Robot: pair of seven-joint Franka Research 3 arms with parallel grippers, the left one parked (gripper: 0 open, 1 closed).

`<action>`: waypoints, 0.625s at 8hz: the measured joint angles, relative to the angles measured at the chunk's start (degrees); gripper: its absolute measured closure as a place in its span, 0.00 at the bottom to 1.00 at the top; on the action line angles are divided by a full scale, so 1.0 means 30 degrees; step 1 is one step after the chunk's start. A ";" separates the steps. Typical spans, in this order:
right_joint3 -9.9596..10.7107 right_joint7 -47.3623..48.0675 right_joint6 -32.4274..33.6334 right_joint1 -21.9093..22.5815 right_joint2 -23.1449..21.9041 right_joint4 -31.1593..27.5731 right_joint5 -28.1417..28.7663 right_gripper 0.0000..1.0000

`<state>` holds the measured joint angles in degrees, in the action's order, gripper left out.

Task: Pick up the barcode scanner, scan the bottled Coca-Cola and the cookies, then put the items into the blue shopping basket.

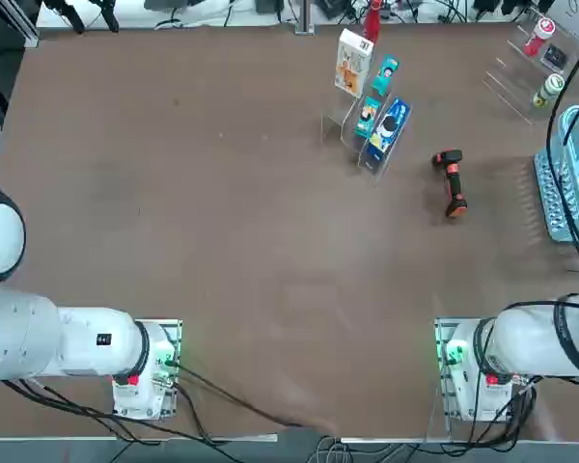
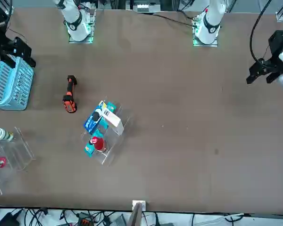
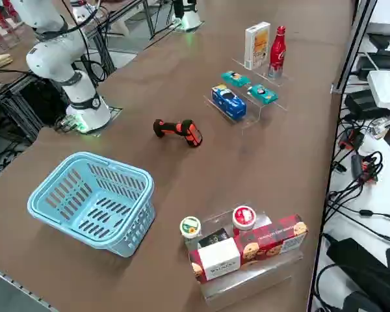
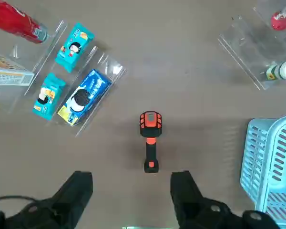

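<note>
The right gripper, spread wide and empty, hangs above the barcode scanner, lying at twelve o'clock, handle toward it.

Black-and-orange barcode scanner lies flat; bottled Coca-Cola and cookies stand upright (far table edge); blue shopping basket at right edge.

A blue packet and two small teal packets sit on a clear tiered stand. Apart, another clear stand holds two capped bottles and boxes.
</note>
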<state>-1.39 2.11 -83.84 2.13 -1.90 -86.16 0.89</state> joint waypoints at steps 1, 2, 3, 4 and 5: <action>0.0006 0.0086 0.0058 -0.0023 -0.0020 -0.0006 0.0000 0.00; 0.0006 0.0159 0.0135 -0.0036 -0.0011 -0.0108 0.0000 0.00; 0.0000 0.0182 0.0165 -0.0033 0.0015 -0.0426 0.0000 0.00; -0.0012 0.0309 0.0077 0.0018 0.0046 -0.0961 0.0002 0.00; -0.0046 0.0813 -0.0426 0.0151 0.0059 -0.1792 0.0002 0.00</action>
<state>-1.53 4.54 -85.12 2.58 -1.73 -91.54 0.89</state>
